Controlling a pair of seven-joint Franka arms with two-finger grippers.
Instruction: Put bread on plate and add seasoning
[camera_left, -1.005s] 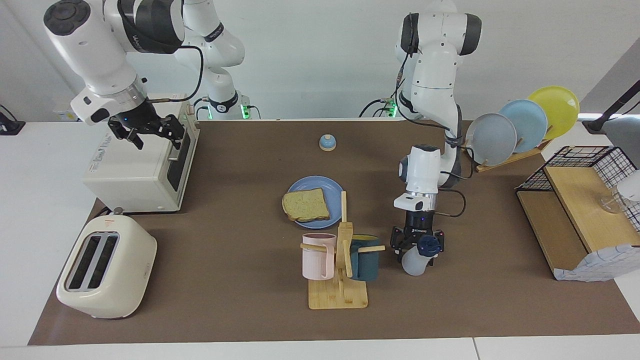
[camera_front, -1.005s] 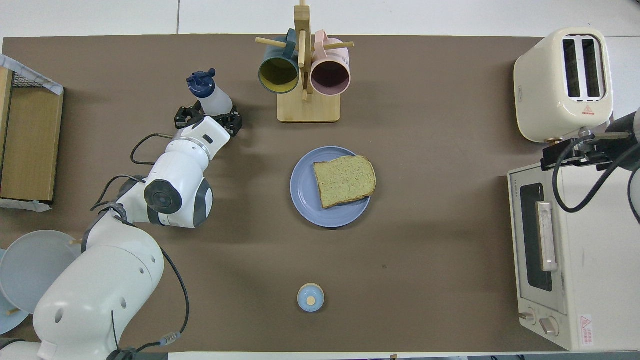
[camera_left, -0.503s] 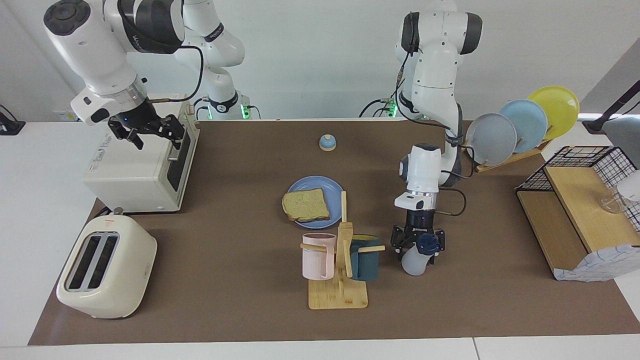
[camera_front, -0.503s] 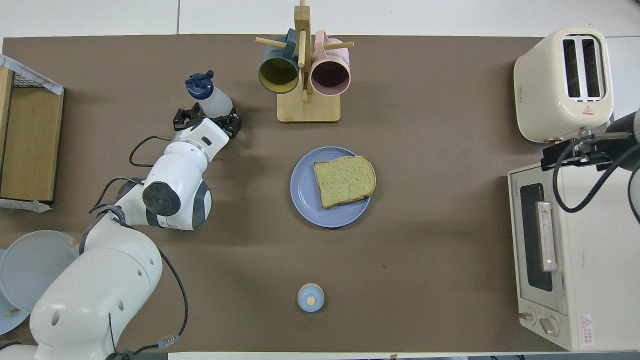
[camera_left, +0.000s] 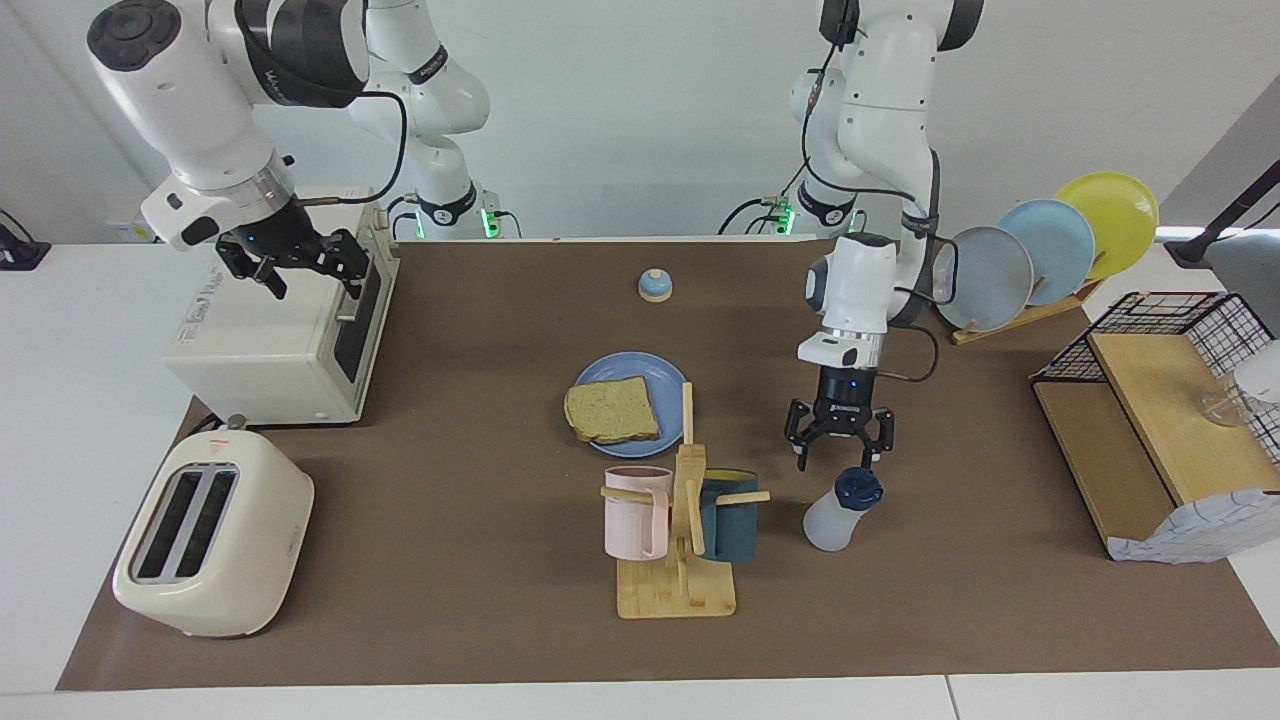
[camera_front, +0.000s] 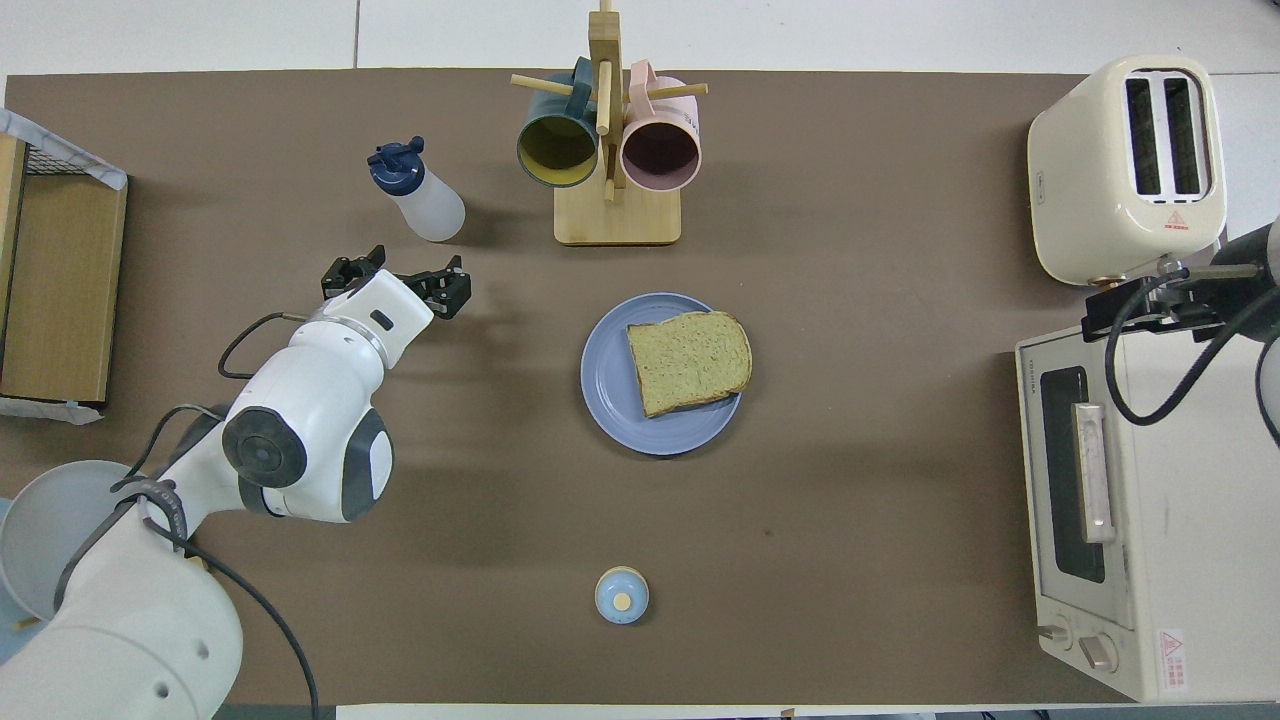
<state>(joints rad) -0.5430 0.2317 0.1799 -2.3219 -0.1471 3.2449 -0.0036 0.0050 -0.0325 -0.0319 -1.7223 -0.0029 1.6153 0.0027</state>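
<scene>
The bread (camera_left: 612, 410) lies on the blue plate (camera_left: 628, 367) in the middle of the table; both also show in the overhead view, bread (camera_front: 690, 362) and plate (camera_front: 608, 395). The seasoning bottle (camera_left: 835, 515) stands free on the table beside the mug rack, toward the left arm's end; it also shows in the overhead view (camera_front: 420, 195). My left gripper (camera_left: 840, 460) is open and empty, raised over the table just nearer to the robots than the bottle (camera_front: 395, 280). My right gripper (camera_left: 305, 272) is open and waits over the toaster oven.
A wooden mug rack (camera_left: 680, 530) with a pink and a dark teal mug stands farther from the robots than the plate. A bell (camera_left: 655, 286) sits nearer to the robots. A toaster oven (camera_left: 280, 340) and a toaster (camera_left: 215, 535) are at the right arm's end. A plate rack (camera_left: 1040, 250) and a wooden shelf (camera_left: 1150, 430) are at the left arm's end.
My left gripper was around the bottle; it has risen and drawn back toward the robots. The bottle stays standing. The right arm has not moved.
</scene>
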